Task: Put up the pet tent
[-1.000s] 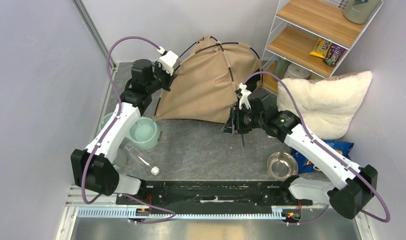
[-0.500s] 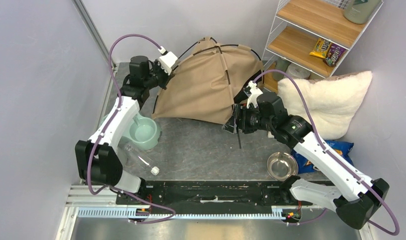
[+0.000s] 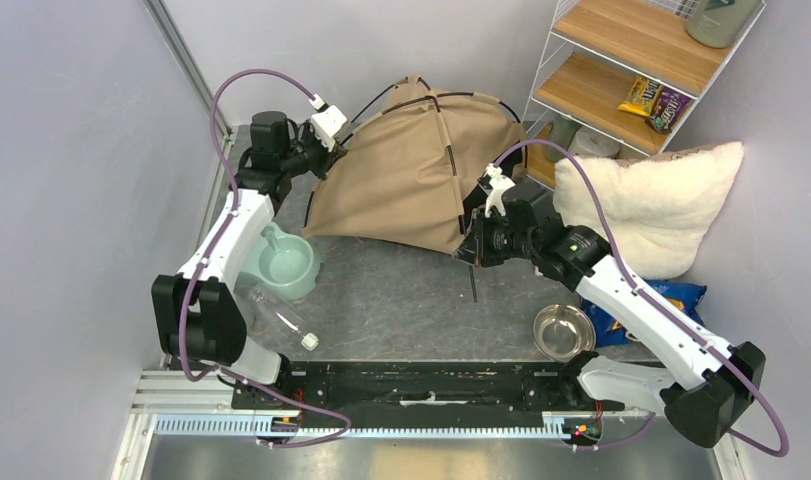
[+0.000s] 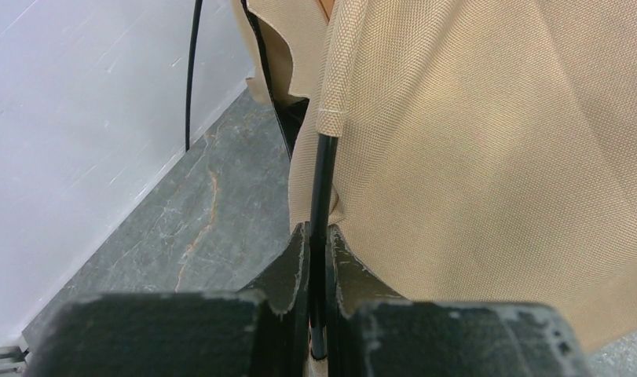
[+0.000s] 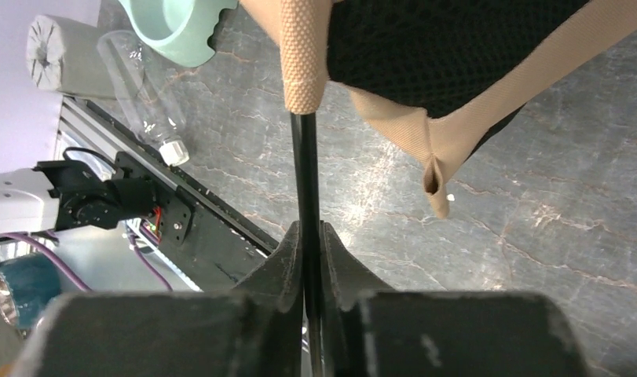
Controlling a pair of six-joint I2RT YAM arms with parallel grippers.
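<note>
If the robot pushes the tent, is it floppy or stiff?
Probably floppy: the pet tent hangs in soft folds. Its thin pole, pinched in the left claw, arches over the top, so it likely bends and springs back.

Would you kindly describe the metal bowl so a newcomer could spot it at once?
From the tan pet tent at the back of the table, come forward and right. The metal bowl sits there beside a blue snack bag; it is bare shiny steel, unlike the mint-green bowl on the left.
</note>
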